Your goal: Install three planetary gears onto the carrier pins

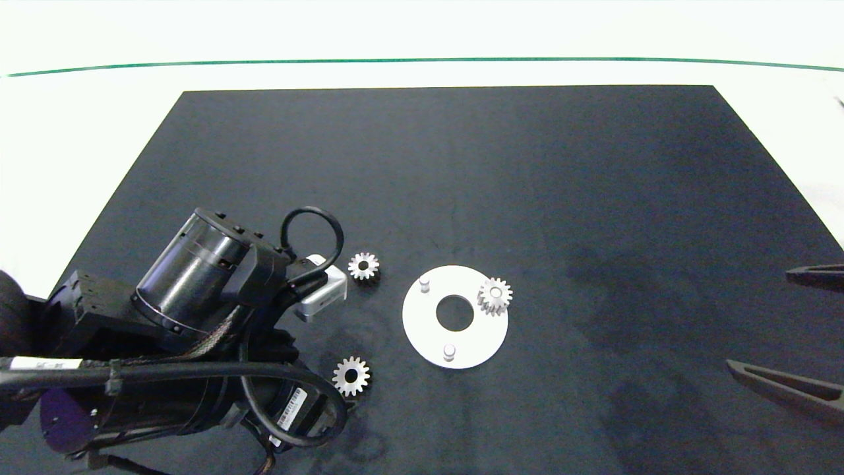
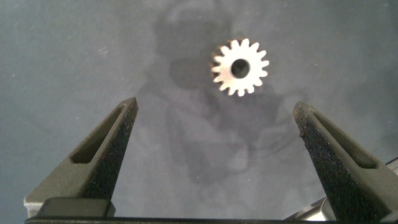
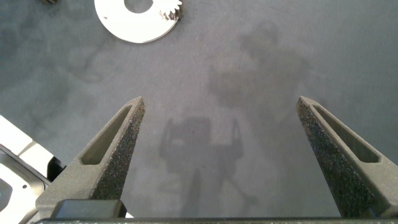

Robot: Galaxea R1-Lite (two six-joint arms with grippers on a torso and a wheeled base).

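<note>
A white table [image 1: 99, 132] carries a big black mat [image 1: 448, 171], and everything sits on that mat. The left arm [image 1: 171, 330] is the bulkiest thing there, a dark mass of motor housing and looped cable reaching in over the mat's near left part. The left gripper [image 2: 217, 155] hangs above the mat with its two grey fingers spread wide and holding nothing; one gear lies flat just beyond the tips, between their lines, not touched. The right gripper [image 3: 221, 155] waits at the right edge, well apart from the parts, its fingers also spread wide and empty over bare mat.

Near the middle lies the white disc [image 1: 425, 323], flat and round with a large centre hole. Three short pale pins stand on it in a triangle. The far-left pin [image 1: 424, 284] and the near pin [image 1: 449, 351] are bare. On the right pin sits one gear [image 1: 495, 295], overhanging the disc's rim a little.

The gears are small, silvery and toothed, each with a round centre hole, far smaller than the disc. A second gear [image 1: 363, 266] lies flat on the mat left of the disc, just beside the arm's pale wrist block [image 1: 321, 297]. The third gear [image 1: 351, 376] lies flat nearer the front, close to the arm's cable loop.
</note>
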